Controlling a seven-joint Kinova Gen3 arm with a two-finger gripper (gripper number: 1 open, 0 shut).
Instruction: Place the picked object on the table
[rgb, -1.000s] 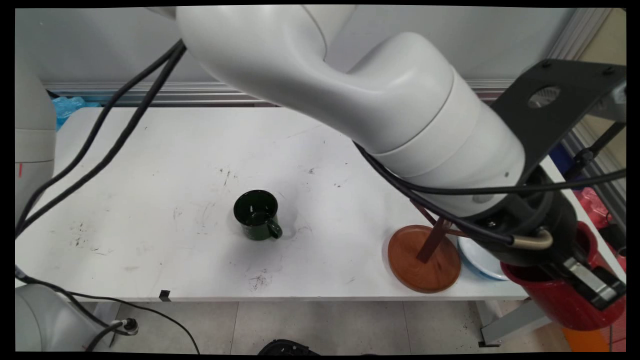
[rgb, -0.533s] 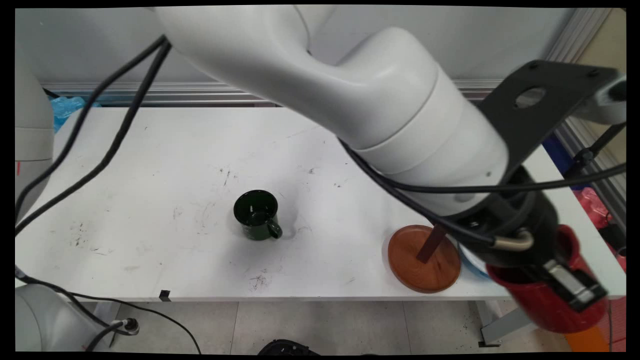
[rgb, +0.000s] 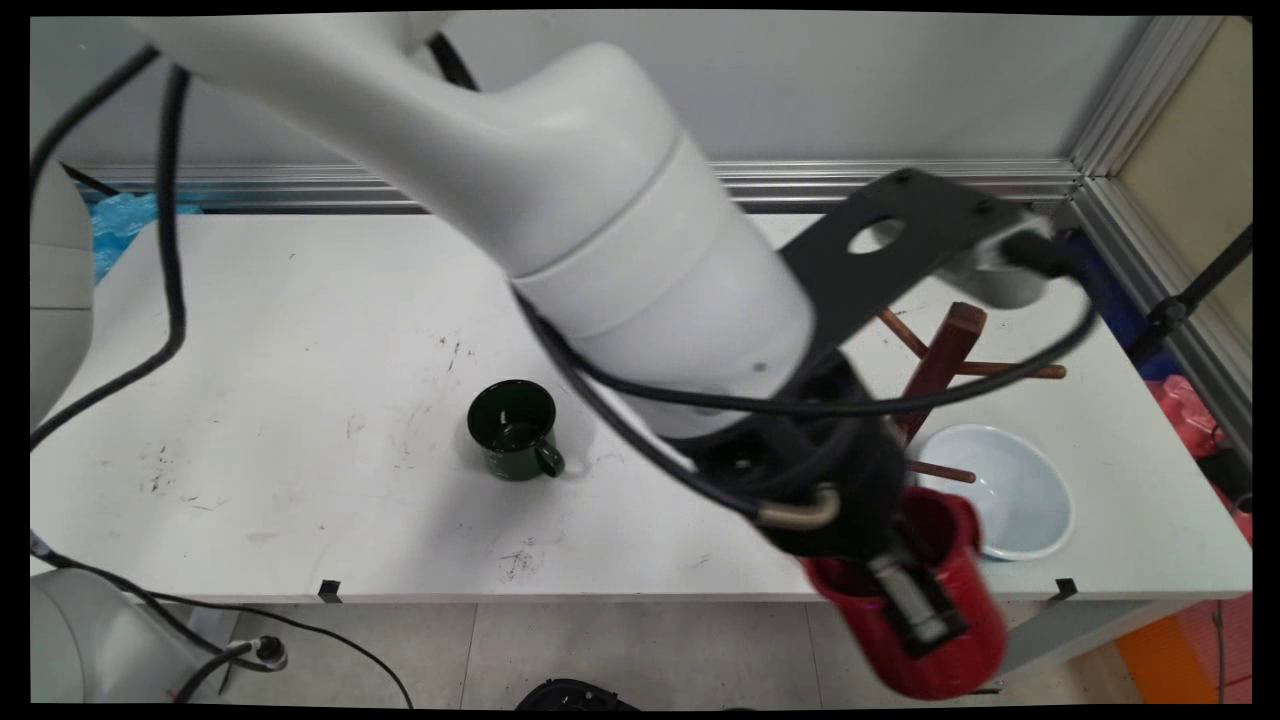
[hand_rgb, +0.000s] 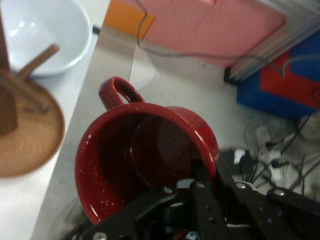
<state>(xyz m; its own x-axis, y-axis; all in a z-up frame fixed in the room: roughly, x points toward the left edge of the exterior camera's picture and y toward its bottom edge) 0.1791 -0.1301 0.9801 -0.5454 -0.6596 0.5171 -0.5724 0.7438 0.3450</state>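
gripper (hand_rgb: 200, 187): pinching the red mug's wall, one finger inside the rim, one outside
red mug (rgb: 925, 620): held in the air, past the counter's near edge toward its right corner; handle on the side away from the gripper
mug rack (rgb: 935, 365): wooden, just behind the gripper, near the counter's right end
bowl (rgb: 1010, 495): white, beside the rack
green mug (rgb: 515, 430): mid-counter (rgb: 300, 330), well apart from the gripper

You see a white desk (rgb: 300, 330) with dark scuff marks across the middle of the frame. Behind it, at the top, stands a pale wall (rgb: 850, 80) with a metal rail (rgb: 900, 175). Grey floor tiles (rgb: 640, 650) show along the bottom.
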